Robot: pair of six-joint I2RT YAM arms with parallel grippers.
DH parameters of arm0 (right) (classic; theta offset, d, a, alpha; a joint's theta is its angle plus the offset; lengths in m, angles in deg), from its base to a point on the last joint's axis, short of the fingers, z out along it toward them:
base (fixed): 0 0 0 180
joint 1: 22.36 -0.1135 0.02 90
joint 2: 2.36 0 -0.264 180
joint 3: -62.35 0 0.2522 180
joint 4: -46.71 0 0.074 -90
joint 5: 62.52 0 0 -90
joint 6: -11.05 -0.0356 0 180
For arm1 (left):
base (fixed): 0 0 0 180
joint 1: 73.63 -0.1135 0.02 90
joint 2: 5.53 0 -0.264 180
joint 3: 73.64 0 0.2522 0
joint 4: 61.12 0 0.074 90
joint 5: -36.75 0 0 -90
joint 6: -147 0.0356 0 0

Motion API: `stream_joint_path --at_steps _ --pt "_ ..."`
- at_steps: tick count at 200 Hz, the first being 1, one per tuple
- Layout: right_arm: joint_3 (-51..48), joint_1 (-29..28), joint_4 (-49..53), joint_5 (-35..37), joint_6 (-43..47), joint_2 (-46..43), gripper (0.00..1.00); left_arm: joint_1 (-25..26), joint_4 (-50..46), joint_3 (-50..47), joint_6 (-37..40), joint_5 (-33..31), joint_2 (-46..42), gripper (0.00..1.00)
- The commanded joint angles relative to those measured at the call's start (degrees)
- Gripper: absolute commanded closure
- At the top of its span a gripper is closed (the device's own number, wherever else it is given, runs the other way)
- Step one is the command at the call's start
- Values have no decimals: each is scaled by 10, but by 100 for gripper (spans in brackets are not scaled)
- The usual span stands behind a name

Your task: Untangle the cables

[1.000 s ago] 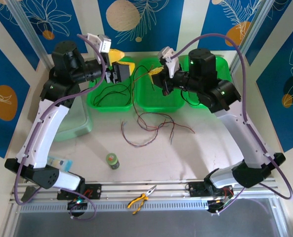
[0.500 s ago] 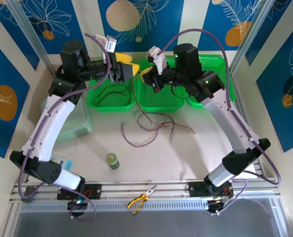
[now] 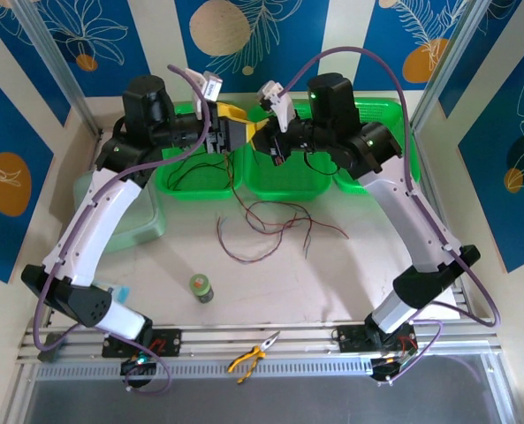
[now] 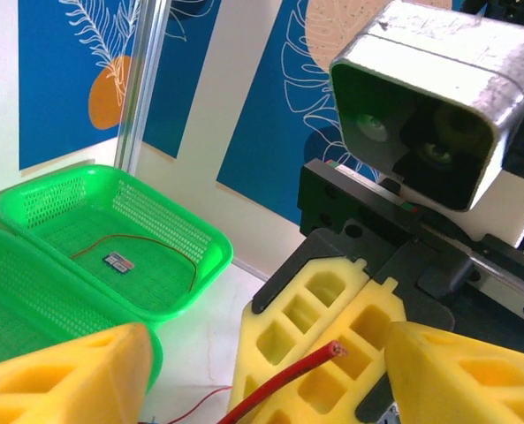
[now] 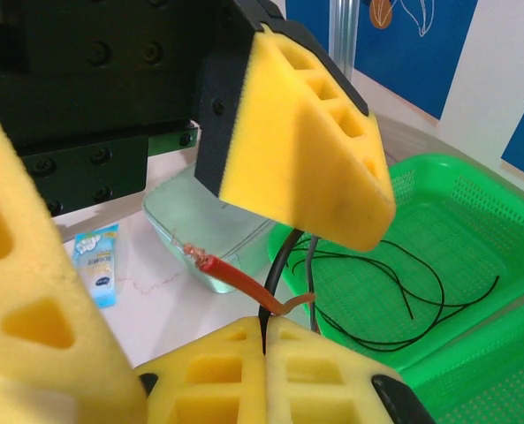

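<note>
— What is changing up there?

— I am swinging both arms in over the green baskets (image 3: 288, 193), so my hands are now meeting where they were apart a second ago. My right hand (image 5: 263, 349) is clamping shut on a red cable (image 4: 288, 378) and a black cable (image 5: 272, 274). My left hand (image 3: 230, 134) is gaping wide around the red tip.

— And the rest?

— The other cables (image 3: 275, 221) are lying tangled on the surface (image 3: 359, 265). I am judging that a two-handed pull is coming.

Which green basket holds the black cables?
The leftmost basket, the one beside the clear tub; black cables loop inside it.
</note>
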Motion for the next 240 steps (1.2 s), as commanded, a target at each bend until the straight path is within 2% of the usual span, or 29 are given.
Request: stream_joint_path --at_steps 1,43,56,91,142,206,240 --pt "21 -8 10 -11 13 6 100 9 -11 19 16 -8 10 36" --pt "19 -10 14 -5 16 4 100 9 -10 21 8 -15 13 68" --pt "18 -10 13 -5 17 3 100 9 -11 20 6 -21 13 82" --pt "15 -10 15 -2 19 1 100 8 -11 15 10 -39 6 100" --pt "-21 -5 7 9 23 -27 100 7 -6 14 25 -104 -7 100" --pt "-112 22 -21 33 18 -115 100 -1 32 -18 40 -257 -43 100" --pt "-173 46 -66 83 2 -177 100 -13 42 -48 52 -354 -74 100"
